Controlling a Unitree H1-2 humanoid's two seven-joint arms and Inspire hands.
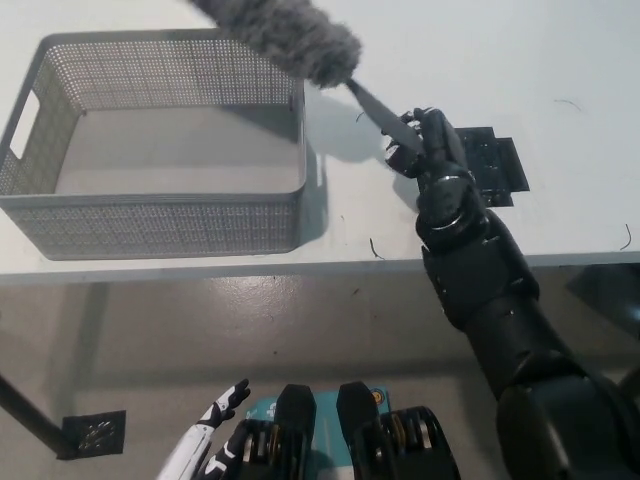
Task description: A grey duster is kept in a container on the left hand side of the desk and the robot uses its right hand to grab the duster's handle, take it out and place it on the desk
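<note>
The grey fluffy duster [285,35] is lifted out of the grey mesh basket [150,215] and hangs tilted above the basket's far right corner, its head reaching past the top edge of the head view. My black right hand [425,142] is shut on the duster's dark handle [378,108], over the white desk just right of the basket. The basket interior holds nothing. My white left hand [212,425] rests low at the bottom left, below desk level, with its fingers apart.
A black flat patch [495,165] lies on the white desk [560,60] just right of my right hand. The desk's front edge runs across the middle of the picture, with grey floor below and a small dark marker [97,433] at lower left.
</note>
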